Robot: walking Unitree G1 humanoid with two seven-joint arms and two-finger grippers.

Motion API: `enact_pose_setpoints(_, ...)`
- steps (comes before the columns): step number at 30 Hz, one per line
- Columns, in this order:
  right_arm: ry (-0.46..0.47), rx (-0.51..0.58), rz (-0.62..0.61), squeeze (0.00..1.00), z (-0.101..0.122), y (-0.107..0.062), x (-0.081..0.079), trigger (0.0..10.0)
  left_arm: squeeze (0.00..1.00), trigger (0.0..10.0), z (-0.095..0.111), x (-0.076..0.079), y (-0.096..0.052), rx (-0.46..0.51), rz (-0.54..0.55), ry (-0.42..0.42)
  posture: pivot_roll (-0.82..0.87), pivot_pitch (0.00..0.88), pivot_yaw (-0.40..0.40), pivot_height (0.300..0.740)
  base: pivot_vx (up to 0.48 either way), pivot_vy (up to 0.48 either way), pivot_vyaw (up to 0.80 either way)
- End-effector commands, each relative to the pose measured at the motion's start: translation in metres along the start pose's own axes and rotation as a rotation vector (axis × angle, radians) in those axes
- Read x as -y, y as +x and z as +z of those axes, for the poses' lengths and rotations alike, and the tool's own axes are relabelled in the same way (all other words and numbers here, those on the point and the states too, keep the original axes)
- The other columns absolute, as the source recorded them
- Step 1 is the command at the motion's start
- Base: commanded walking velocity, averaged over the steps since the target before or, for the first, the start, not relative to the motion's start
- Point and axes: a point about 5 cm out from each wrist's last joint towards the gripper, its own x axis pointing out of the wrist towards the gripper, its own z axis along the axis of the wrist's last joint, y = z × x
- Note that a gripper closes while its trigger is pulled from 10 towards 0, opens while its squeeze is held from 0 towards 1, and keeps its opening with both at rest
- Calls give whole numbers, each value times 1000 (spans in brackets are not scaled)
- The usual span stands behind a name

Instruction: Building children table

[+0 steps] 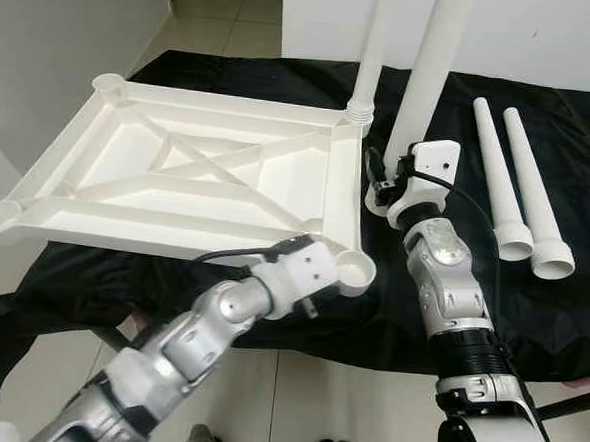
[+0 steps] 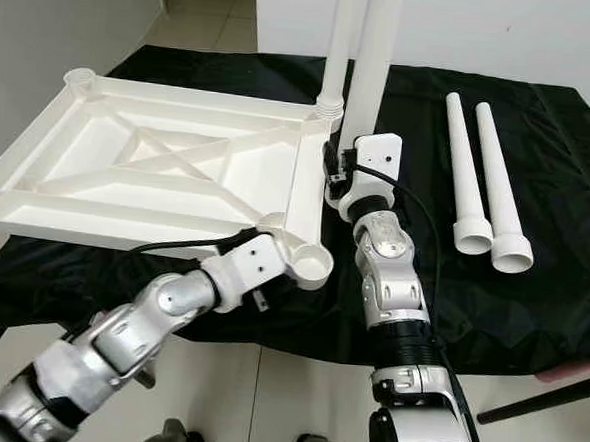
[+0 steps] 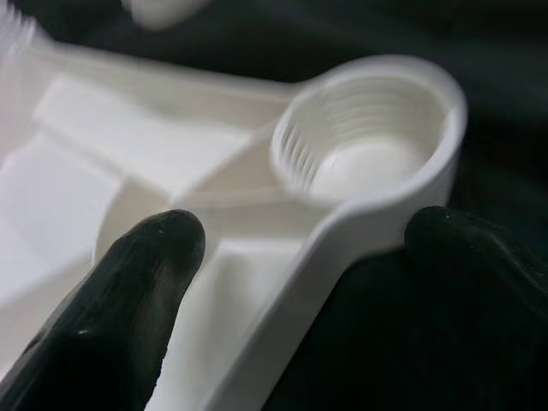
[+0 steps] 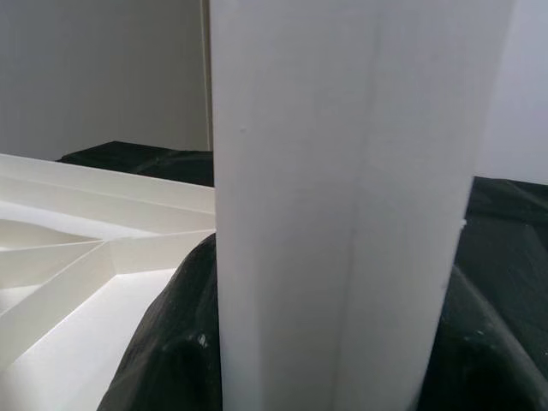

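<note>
straddling the tabletop point(image 1: 178, 174) rim, left gripper point(image 3: 300, 248); right gripper point(image 1: 382, 186) clasps leg point(image 1: 424, 79).

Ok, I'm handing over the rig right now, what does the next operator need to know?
Left tool: open, fingers straddling the rim of the upturned white plastic tabletop at its near right threaded corner socket.
Right tool: grips an upright white plastic leg, standing on the black cloth.
Done: one screwed-in leg stands in the far right socket.
Left: held leg, plus two loose tapered white legs on the cloth; three sockets open.
</note>
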Motion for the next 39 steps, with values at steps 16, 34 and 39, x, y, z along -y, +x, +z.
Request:
enact_pose_setpoints(16, 7, 29, 52, 0, 2, -5, -8, 10000, 0, 10000, 28, -14, 7, 115, 70, -51, -56, 135, 44, 740, 0, 0, 0)
enact_pose_setpoints(34, 82, 64, 145, 0, -3, -32, -20, 10000, 0, 10000, 7, -50, -52, 91, 233, -260, -28, 139, 20, 740, 0, 0, 0)
enact_pose_setpoints(39, 106, 67, 171, 0, -4, -39, -25, 10000, 0, 10000, 3, -52, -57, 68, 260, -253, -26, 140, 18, 740, 0, 0, 0)
